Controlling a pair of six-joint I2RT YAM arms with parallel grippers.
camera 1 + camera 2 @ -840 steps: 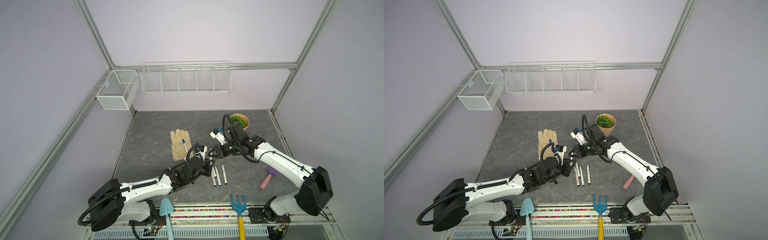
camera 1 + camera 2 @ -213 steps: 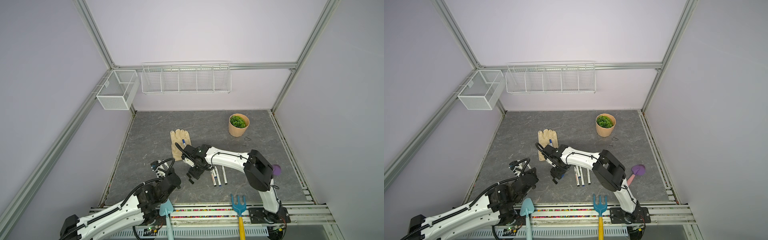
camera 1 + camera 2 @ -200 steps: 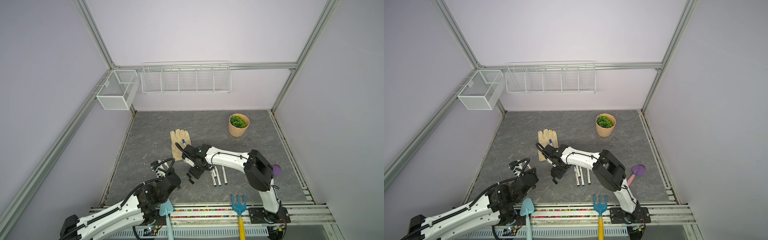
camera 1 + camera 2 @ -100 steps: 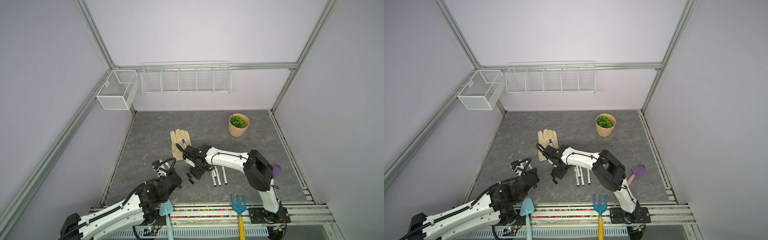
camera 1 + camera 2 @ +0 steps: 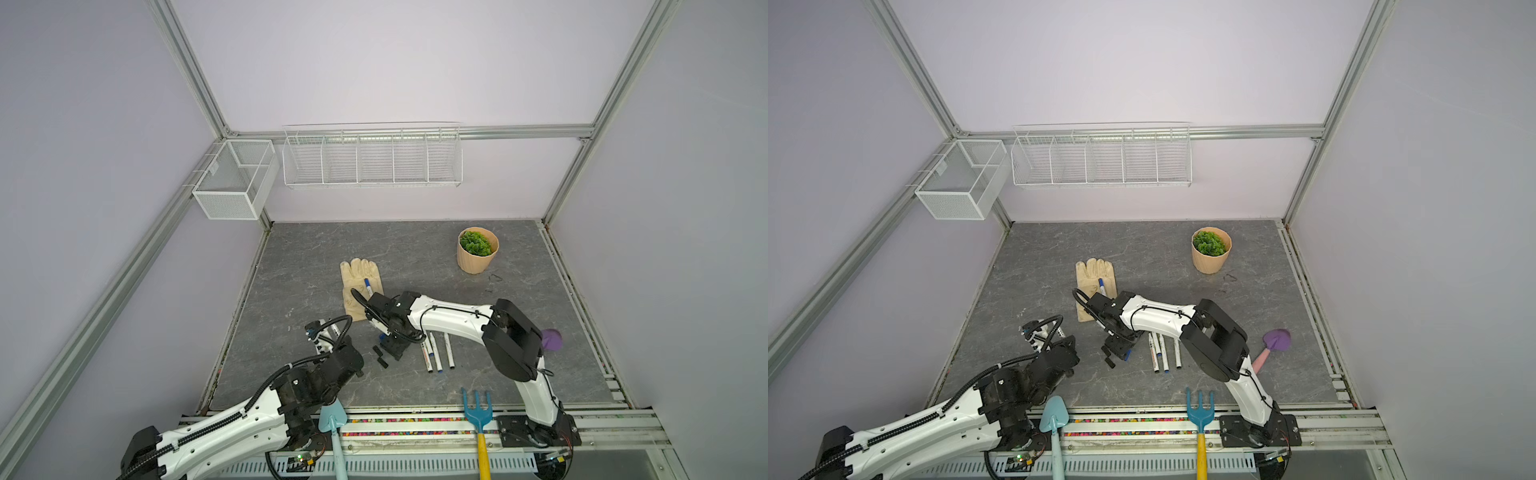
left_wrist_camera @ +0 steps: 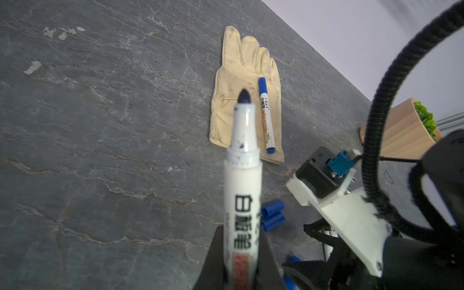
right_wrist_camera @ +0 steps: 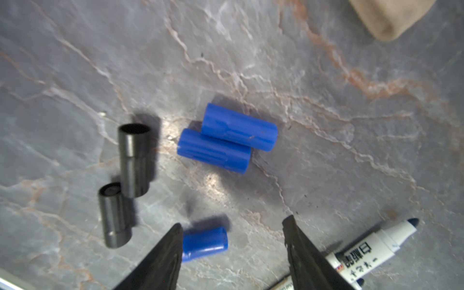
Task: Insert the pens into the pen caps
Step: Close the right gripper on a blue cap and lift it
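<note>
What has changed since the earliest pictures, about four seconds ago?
The left gripper pulled back from the middle toward the near left corner, shut on an uncapped pen. The right gripper moved nearer the front edge and hangs open over a blue cap. The capped pen on the glove, the four pens lying side by side and the plant pot stayed in place.

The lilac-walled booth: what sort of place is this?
Likely a robot test cell dressed as a garden bench: silver aluminium frame around plain walls, two white-and-black robot arms on a front rail, and props like a tan work glove and potted green plant.
</note>
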